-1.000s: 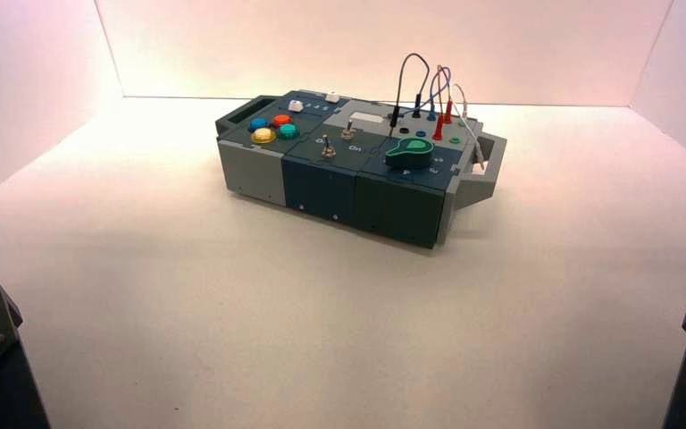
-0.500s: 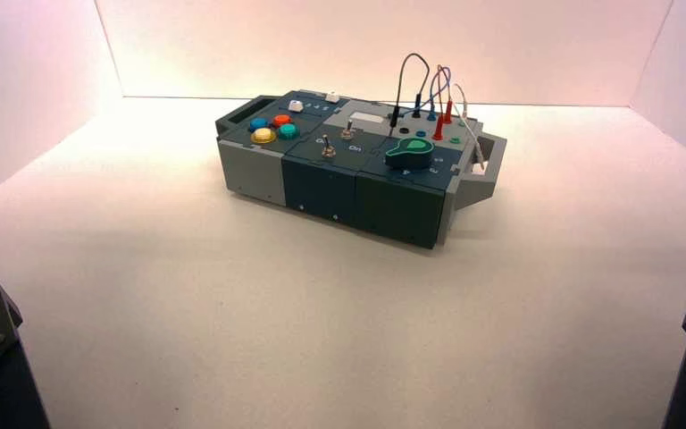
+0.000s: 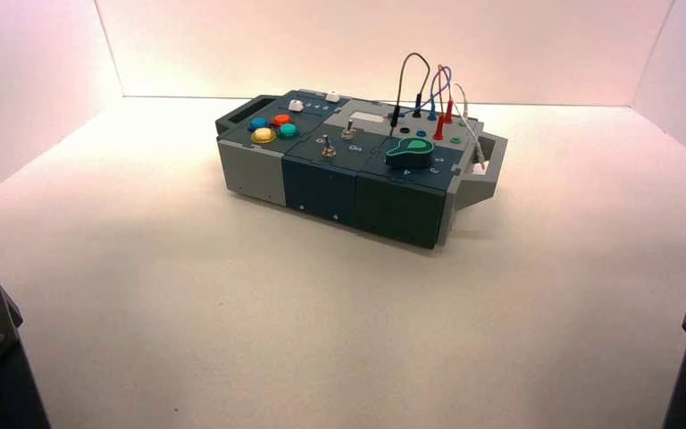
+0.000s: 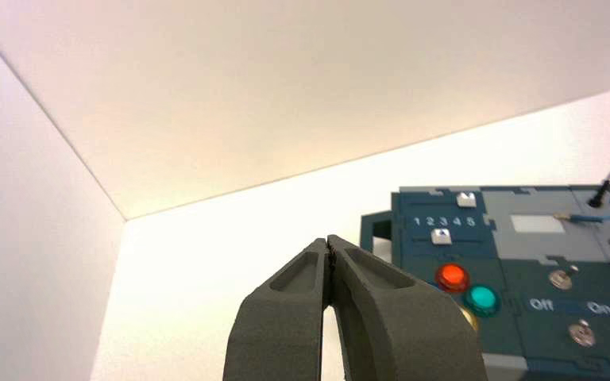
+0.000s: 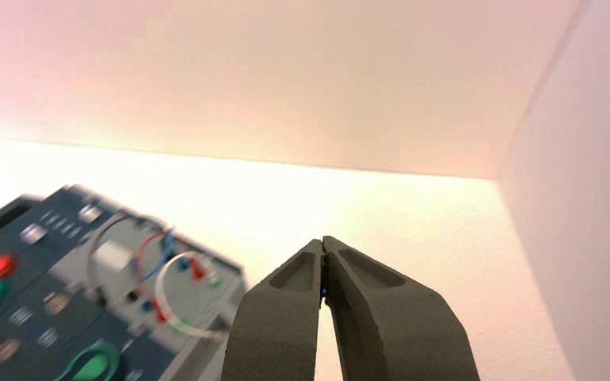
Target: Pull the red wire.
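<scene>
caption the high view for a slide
Red wire arches plugged in at the box's right; both arms wait at the lower corners

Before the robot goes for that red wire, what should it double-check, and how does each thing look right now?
1. Red wire in place, with both its red plugs at the box: ok.
2. Right gripper opened for grasping: not ok, its fingers are together.
3. Right gripper at the wire: not ok, it is well away from the box.
4. Left gripper out of the way: ok, off the box, fingers together.
5. Red wire free of the blue lead: cannot tell, they overlap in view.
</scene>
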Action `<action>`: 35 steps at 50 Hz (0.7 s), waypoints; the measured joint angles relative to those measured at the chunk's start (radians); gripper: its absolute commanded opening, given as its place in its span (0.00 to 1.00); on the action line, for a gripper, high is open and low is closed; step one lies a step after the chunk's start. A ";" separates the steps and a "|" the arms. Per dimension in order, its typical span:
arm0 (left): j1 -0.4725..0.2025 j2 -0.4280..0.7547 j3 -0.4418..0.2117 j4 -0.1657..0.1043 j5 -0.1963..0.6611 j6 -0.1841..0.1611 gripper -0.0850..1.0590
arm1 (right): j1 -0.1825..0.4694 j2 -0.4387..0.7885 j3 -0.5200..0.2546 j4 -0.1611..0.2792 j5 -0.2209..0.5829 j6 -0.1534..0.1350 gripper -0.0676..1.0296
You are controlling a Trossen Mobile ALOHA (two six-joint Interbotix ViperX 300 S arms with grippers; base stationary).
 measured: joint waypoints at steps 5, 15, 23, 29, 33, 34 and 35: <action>-0.005 0.000 -0.031 0.000 0.075 0.003 0.05 | 0.054 0.020 -0.034 0.000 0.066 0.000 0.04; -0.054 0.008 -0.110 0.003 0.244 0.107 0.05 | 0.129 0.120 -0.121 0.002 0.264 -0.034 0.04; -0.091 0.020 -0.150 0.002 0.327 0.146 0.05 | 0.181 0.190 -0.183 0.011 0.385 -0.060 0.04; -0.098 0.025 -0.181 0.000 0.387 0.149 0.05 | 0.198 0.210 -0.221 0.048 0.431 -0.078 0.04; -0.103 0.029 -0.202 -0.008 0.425 0.147 0.05 | 0.198 0.212 -0.233 0.072 0.445 -0.114 0.04; -0.103 0.029 -0.207 -0.008 0.434 0.149 0.05 | 0.199 0.213 -0.236 0.080 0.451 -0.126 0.04; -0.104 0.031 -0.212 -0.011 0.445 0.147 0.05 | 0.199 0.215 -0.239 0.089 0.457 -0.137 0.04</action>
